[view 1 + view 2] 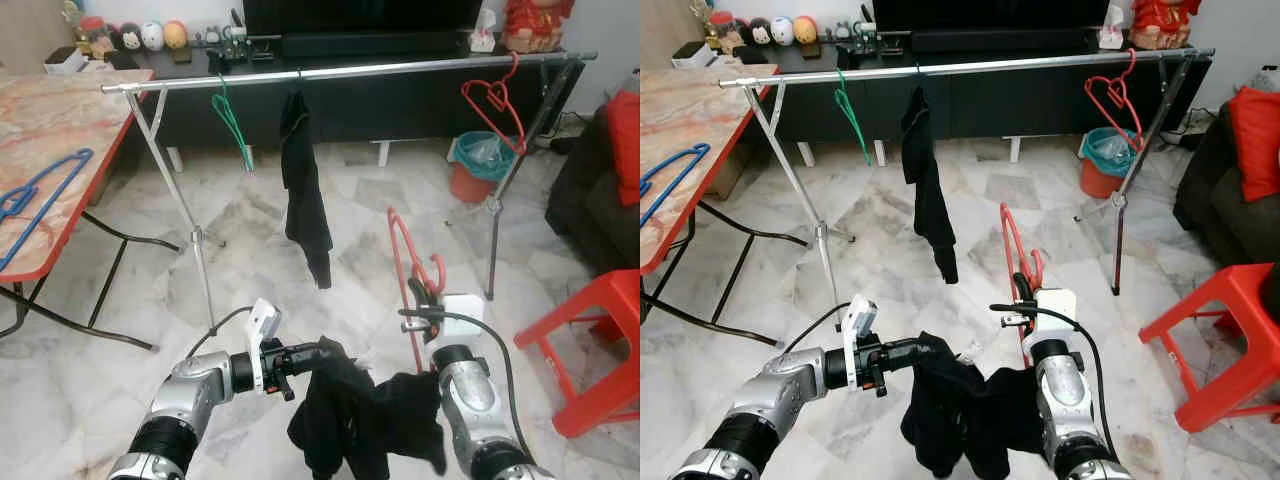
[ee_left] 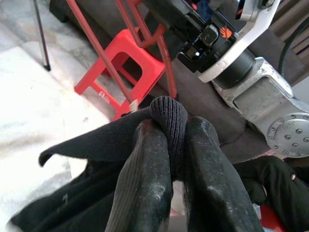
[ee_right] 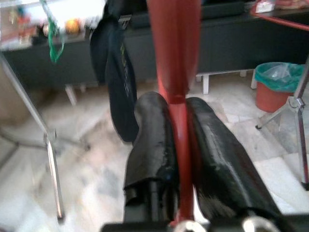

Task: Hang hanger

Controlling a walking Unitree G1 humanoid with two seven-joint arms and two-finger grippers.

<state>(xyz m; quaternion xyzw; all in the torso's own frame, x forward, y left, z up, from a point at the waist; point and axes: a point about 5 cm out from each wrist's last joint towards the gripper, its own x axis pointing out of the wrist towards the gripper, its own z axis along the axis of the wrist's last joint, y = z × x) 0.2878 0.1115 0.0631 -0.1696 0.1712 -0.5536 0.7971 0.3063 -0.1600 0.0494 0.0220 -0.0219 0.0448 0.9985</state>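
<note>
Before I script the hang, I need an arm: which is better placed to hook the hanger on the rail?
Right. The right hand is shut on the red hanger, pointed toward the rail; the left hand only pinches the black garment.

Right gripper (image 1: 420, 296) clamps red hanger (image 1: 402, 255) below the rail (image 1: 350, 70); left gripper (image 1: 318, 352) pinches black garment (image 1: 365, 415).

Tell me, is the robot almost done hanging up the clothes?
Partly. One black garment already hangs on the silver rail. Now the right gripper holds a red hanger upright while the left gripper pinches another black garment. Left: hook the hanger onto the rail.
</note>
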